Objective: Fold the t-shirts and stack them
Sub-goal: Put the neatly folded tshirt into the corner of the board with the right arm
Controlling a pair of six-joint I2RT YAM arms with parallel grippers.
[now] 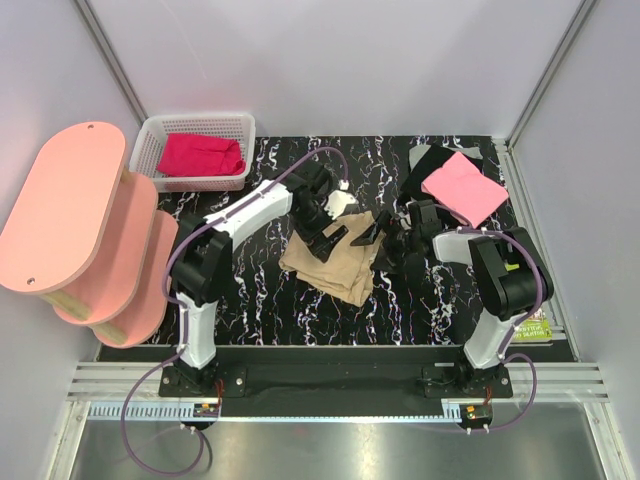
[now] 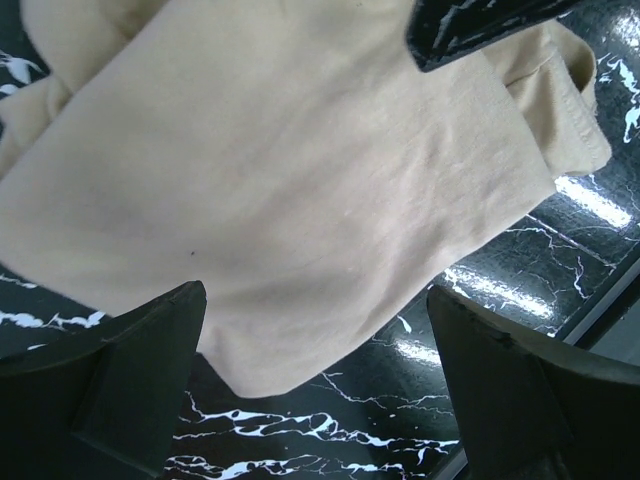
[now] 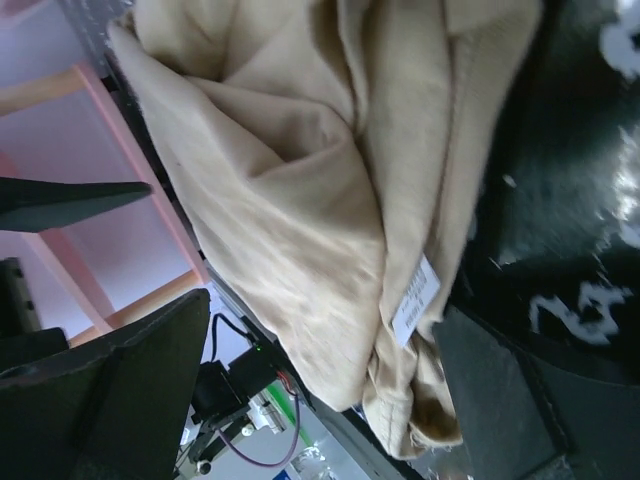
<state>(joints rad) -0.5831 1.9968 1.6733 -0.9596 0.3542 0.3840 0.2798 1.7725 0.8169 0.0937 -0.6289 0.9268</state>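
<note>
We see a black table [image 1: 430, 310] veined with white marbling, set between pale walls [image 1: 330, 60]. At its far left corner sits a white mesh basket [image 1: 150, 150]. Along the table's left edge stands a pink shelf unit [image 1: 65, 205] — three rounded tiers stepping down. At the near right corner a green book [image 1: 538, 330] lies flat — we can make out only a sliver.

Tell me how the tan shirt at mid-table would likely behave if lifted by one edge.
Probably floppy: the tan shirt lies in soft creases, so it would likely drape and unfold. It looks thin, so probably light. Pushed, it would likely bunch rather than slide.
</note>
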